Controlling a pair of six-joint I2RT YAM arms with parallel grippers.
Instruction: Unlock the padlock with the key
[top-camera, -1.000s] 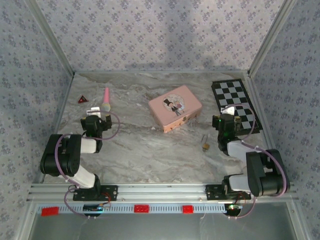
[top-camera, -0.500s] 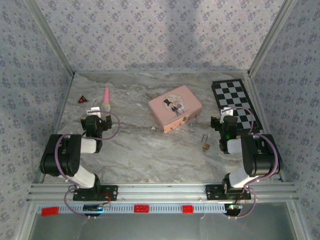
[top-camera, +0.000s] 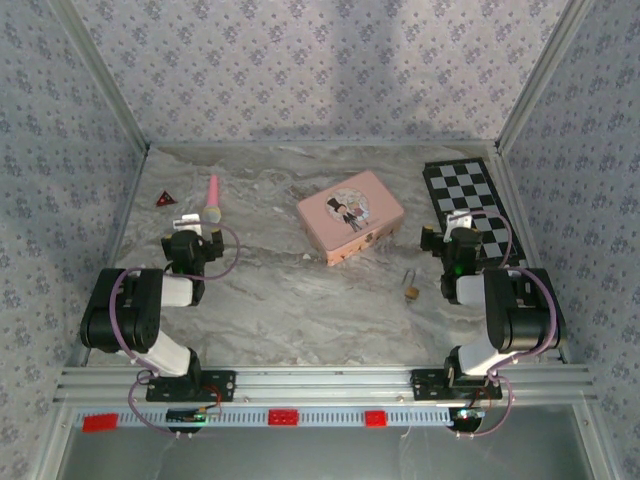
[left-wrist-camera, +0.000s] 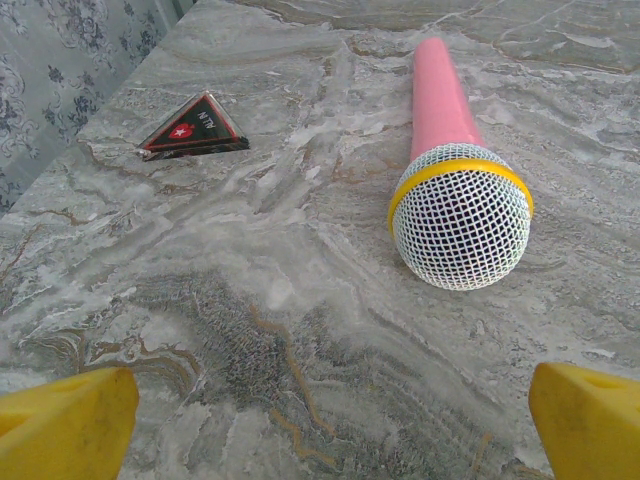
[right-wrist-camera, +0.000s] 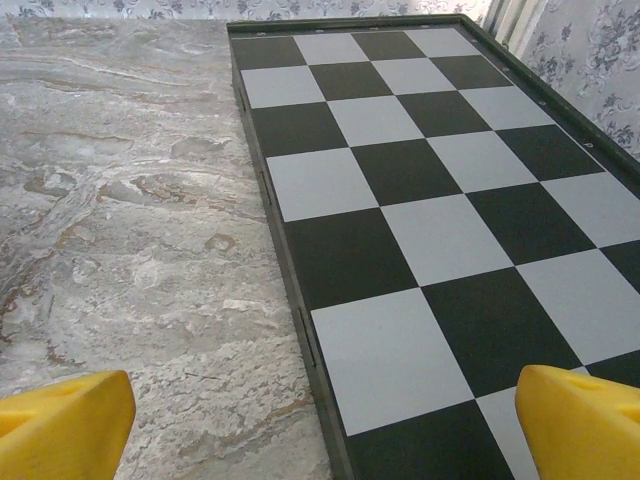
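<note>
Tiny brass padlock lies on the marble table, its long, slim shackle seemingly pointing away from the arms. The right gripper, nearer, sits to its right, fingers spread wide and empty, facing the chessboard. The left gripper is well apart, also wide and empty.

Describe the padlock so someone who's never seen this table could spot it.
Find the pink tin in the middle of the marble table. Toward the near edge from it and to its right, short of the checkerboard, lies the padlock. It is a tiny brass-gold lump, far smaller than the tin or the pink microphone at far left.
</note>
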